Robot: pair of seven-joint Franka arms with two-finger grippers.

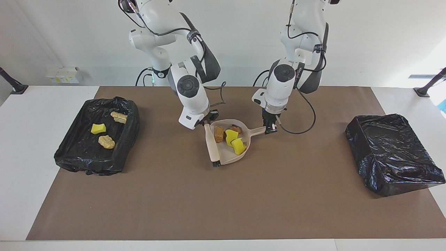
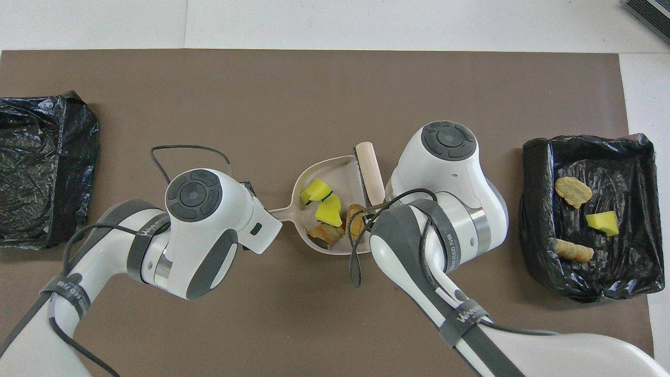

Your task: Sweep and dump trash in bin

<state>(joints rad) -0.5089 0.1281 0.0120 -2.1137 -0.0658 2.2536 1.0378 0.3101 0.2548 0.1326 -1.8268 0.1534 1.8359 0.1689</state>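
Left gripper point(image 1: 270, 129) pinches the dustpan point(image 1: 228, 157) by its handle to steady it at mid-table, right gripper point(image 1: 206, 122) clamps the brush point(image 1: 212, 146) across its mouth, penning four trash lumps point(image 1: 231, 136) inside; three more lie in the bin point(image 1: 69, 153) at the right arm's end.
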